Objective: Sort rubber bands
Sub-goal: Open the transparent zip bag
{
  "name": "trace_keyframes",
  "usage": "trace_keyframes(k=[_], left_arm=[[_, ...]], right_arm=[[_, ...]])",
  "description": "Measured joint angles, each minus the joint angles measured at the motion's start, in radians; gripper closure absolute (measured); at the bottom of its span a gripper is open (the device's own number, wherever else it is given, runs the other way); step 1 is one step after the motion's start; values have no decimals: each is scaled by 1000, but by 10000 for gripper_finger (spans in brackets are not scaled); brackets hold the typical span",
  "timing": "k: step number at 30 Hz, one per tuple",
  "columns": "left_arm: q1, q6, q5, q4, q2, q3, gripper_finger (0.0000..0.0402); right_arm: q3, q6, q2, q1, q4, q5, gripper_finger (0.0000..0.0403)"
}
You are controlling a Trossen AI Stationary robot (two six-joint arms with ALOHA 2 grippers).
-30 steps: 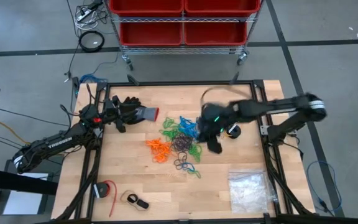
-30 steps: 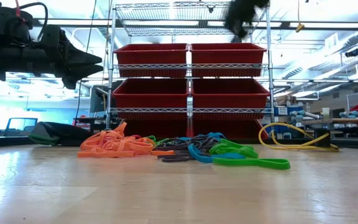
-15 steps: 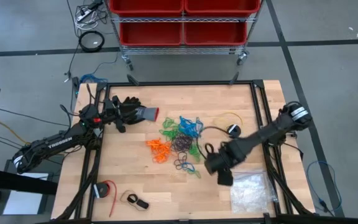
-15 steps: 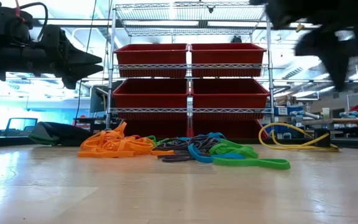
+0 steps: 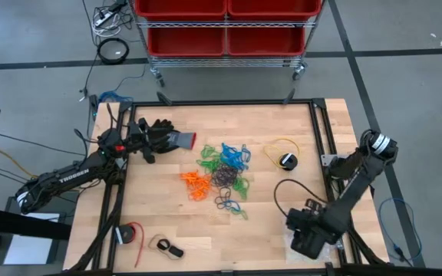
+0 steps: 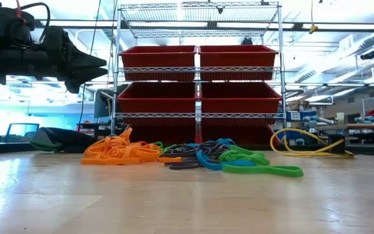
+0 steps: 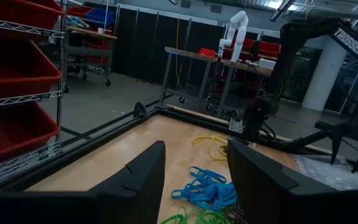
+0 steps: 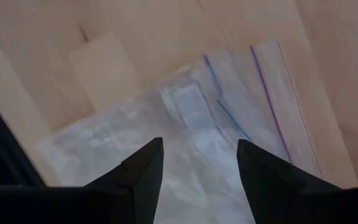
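The rubber bands (image 5: 221, 175) lie in a loose pile near the middle of the wooden table (image 5: 159, 222). In the pile there are orange loops on the left side, green and blue ones toward the far edge, and black ones in the middle; a few more lie a little nearer the front edge. No gripper touches them.

The right gripper (image 5: 307, 239) is at the front right corner of the table, directly above the clear plastic bag (image 8: 185, 143). Its 2 fingers (image 8: 143, 168) are spread apart and nothing is between them; in the right wrist view the bag fills the gap under them.

The left gripper (image 5: 156, 139) waits at the far left side of the table, well apart from the pile. Its fingers (image 7: 142, 180) are also spread and hold nothing.

A yellow cable (image 5: 277, 147) lies to the right of the pile. Behind the table stands a wire rack with red bins (image 6: 197, 84).
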Motion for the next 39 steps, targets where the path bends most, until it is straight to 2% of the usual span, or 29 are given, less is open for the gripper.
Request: trace_keyframes(k=[5,11,14,16,19,20,25,32,36,39], left_arm=[[0,0,0,0,0,0,220],[0,0,0,0,0,0,220],[0,0,0,0,0,0,220],[0,0,0,0,0,0,220],[0,0,0,0,0,0,220],[0,0,0,0,0,0,220],[0,0,0,0,0,0,220],[0,0,0,0,0,0,220],[0,0,0,0,0,0,220],[0,0,0,0,0,0,220]], right_arm=[[-116,90,0,73,75,46,211],[-260,132,-4,76,257,61,212],[-273,145,-5,67,251,50,239],[-261,119,-4,63,240,50,283],[-224,62,1,55,239,35,373],[-205,49,2,52,234,33,387],[-94,1,2,36,97,33,395],[56,-81,2,9,-141,112,400],[88,-197,2,-40,-127,229,401],[102,-394,2,-110,-37,333,402]])
